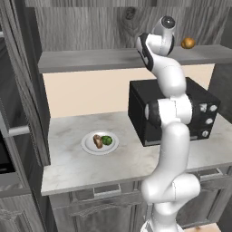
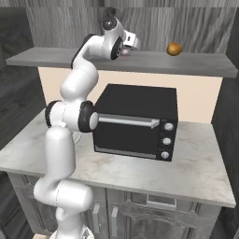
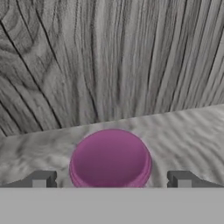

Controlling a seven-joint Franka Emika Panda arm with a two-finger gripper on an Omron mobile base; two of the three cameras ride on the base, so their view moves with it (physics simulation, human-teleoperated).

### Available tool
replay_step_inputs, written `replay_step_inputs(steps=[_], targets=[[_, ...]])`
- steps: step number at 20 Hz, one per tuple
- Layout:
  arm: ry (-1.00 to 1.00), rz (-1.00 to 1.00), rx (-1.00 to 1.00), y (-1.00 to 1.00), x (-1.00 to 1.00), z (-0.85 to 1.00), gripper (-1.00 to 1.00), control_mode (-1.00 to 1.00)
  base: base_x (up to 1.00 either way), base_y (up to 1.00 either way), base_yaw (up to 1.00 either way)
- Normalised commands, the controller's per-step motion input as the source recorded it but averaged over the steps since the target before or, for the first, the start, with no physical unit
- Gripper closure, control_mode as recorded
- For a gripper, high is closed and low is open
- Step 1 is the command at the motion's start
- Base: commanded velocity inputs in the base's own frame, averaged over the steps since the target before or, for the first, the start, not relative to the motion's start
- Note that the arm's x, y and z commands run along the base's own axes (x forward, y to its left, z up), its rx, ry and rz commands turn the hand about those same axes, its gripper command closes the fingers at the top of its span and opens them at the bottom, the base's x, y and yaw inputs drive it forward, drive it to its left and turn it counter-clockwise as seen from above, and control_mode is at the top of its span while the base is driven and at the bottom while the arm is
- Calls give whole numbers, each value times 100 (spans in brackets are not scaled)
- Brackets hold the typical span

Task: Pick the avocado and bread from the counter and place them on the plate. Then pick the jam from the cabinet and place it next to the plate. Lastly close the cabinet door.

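Pincer [image 3: 111, 179] wide open, straddling jam [image 3: 110, 158] on cabinet [image 3: 188, 131] shelf, not gripping.

Jam [image 3: 110, 158] on the shelf [image 3: 183, 135] between spread claw [image 3: 111, 179] tips.

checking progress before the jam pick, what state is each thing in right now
avocado: on the plate, beside the bread
bread: on the plate
plate: on the counter, left of the microwave
jam: upright on the cabinet shelf, lid on, between the open fingers, not gripped
hand: open, at the jam
microwave: door shut
orange-brown fruit: resting on the shelf
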Motion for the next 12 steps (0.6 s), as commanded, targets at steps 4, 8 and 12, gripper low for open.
replay_step_inputs(steps=[4,8,12], targets=[[0,0,0,-1,22,-2,-100,-100,0,0,0],[1,0,0,0,21,-3,-100,-100,0,0,0],[0,0,0,0,14,-3,-100,-100,0,0,0]])
